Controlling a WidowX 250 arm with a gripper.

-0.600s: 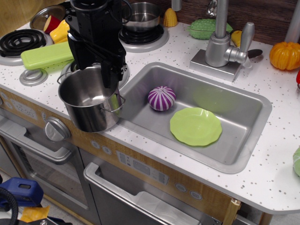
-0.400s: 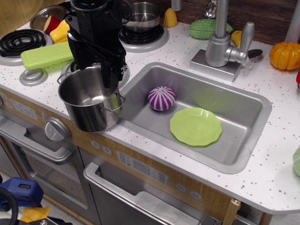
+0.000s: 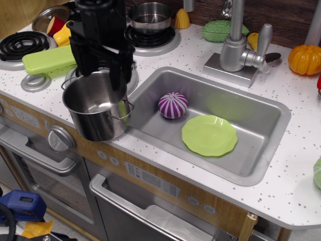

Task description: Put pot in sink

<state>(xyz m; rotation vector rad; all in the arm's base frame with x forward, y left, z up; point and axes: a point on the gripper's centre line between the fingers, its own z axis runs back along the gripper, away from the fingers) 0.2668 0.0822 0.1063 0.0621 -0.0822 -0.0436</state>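
The pot (image 3: 95, 108) is a tall shiny steel stockpot with wire loop handles. It stands upright on the counter's front edge, just left of the sink (image 3: 261, 145), and is empty. The sink is a wide grey metal basin. My black gripper (image 3: 103, 75) hangs over the pot's far rim. Its fingers look spread, one at the left (image 3: 83, 65) and one at the right (image 3: 120, 78). It appears open and holds nothing.
In the sink lie a purple striped ball (image 3: 173, 105) and a green plate (image 3: 209, 135). A faucet (image 3: 235, 47) stands behind the sink. A small steel pan (image 3: 150, 17) sits on the back burner. A green lid (image 3: 49, 59) and toy foods lie at the left; an orange pumpkin (image 3: 305, 59) is at the right.
My gripper has risen a little and shifted left, and its fingers now look apart above the rim. The pot has not moved.
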